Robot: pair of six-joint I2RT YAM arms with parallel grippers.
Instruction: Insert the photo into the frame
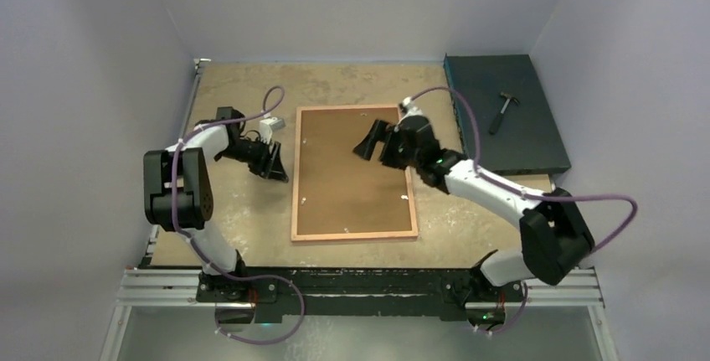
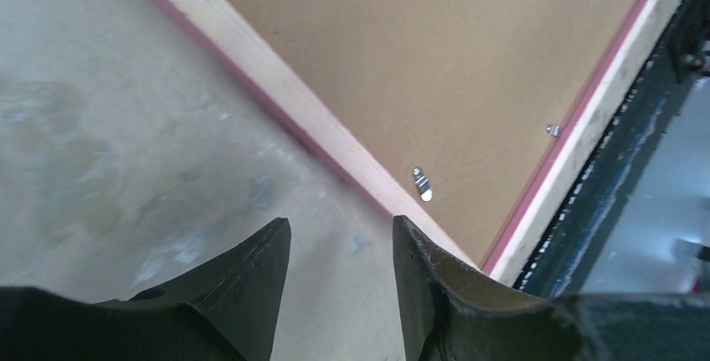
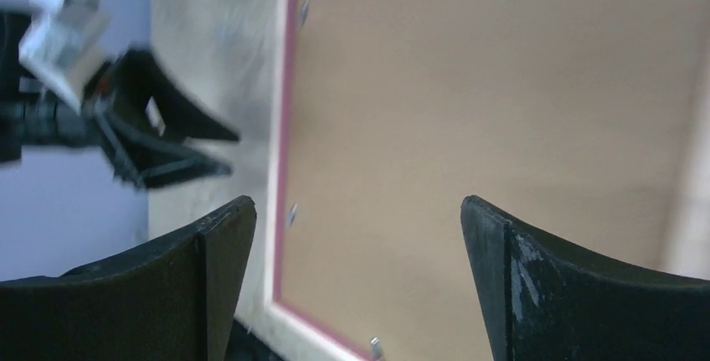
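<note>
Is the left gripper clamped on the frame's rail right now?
No, the left gripper is open beside the frame, with only bare table showing between its jaws.

Your right gripper (image 3: 356,210) is spread wide, with the brown backing board (image 3: 502,85) sitting in the frame (image 3: 285,126) right ahead. The left gripper (image 3: 226,152) is out past your left finger, blurry.

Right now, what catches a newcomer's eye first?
The frame lies back-up mid-table, the backing board filling it. The open right gripper hovers over the board's far half; the open left gripper is beside the frame's left rail. A hammer rests on the dark mat, far right.
</note>
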